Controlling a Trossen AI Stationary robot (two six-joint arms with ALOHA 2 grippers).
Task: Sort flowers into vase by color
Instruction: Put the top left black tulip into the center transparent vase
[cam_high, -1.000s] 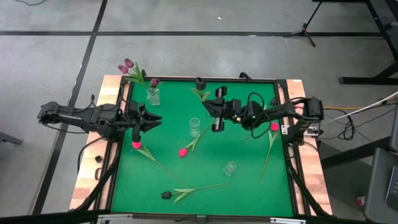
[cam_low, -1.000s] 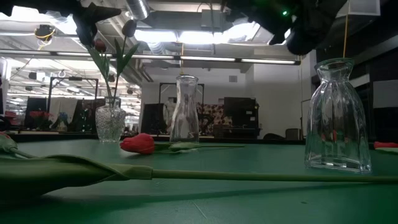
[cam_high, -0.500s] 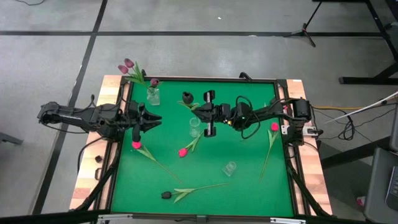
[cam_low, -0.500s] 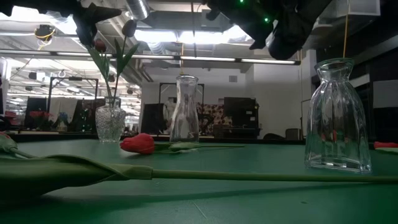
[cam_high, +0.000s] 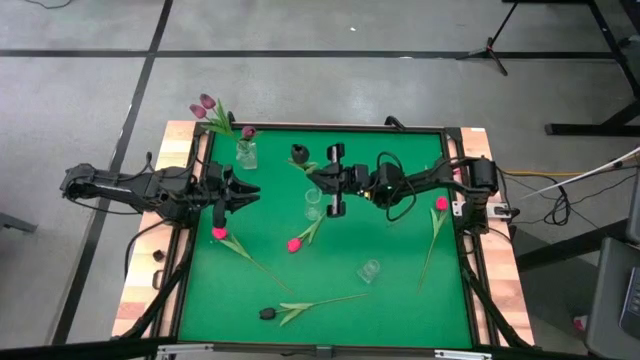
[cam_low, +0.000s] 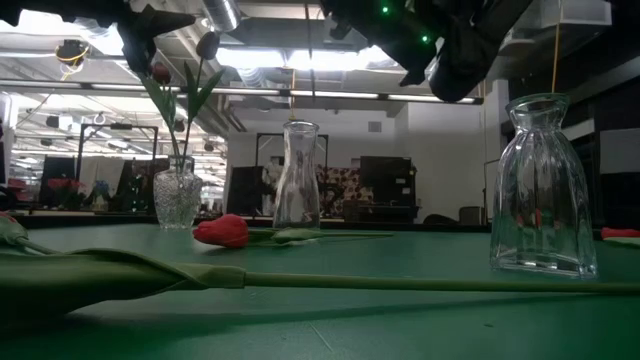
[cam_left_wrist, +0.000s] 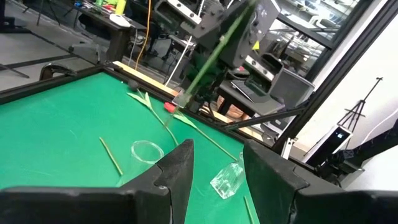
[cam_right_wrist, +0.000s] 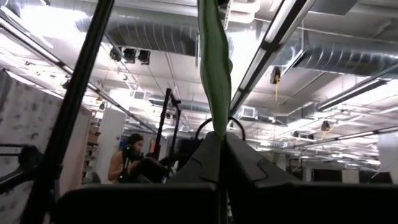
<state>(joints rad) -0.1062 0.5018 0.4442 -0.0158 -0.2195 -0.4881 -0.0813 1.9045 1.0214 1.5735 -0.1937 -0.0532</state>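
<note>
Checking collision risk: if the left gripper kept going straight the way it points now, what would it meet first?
Probably the right gripper or the tulip it holds: the left gripper, open, points right across the green mat at about that height. Its own height above the mat is unclear.

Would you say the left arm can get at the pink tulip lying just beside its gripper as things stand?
Probably yes. The left gripper hovers open and empty at the mat's left edge, and the pink tulip lies just beside it on bare green mat, nothing between them.

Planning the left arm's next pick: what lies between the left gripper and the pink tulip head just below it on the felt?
In the high view, only bare green felt separates the left gripper from the pink tulip head.
</note>
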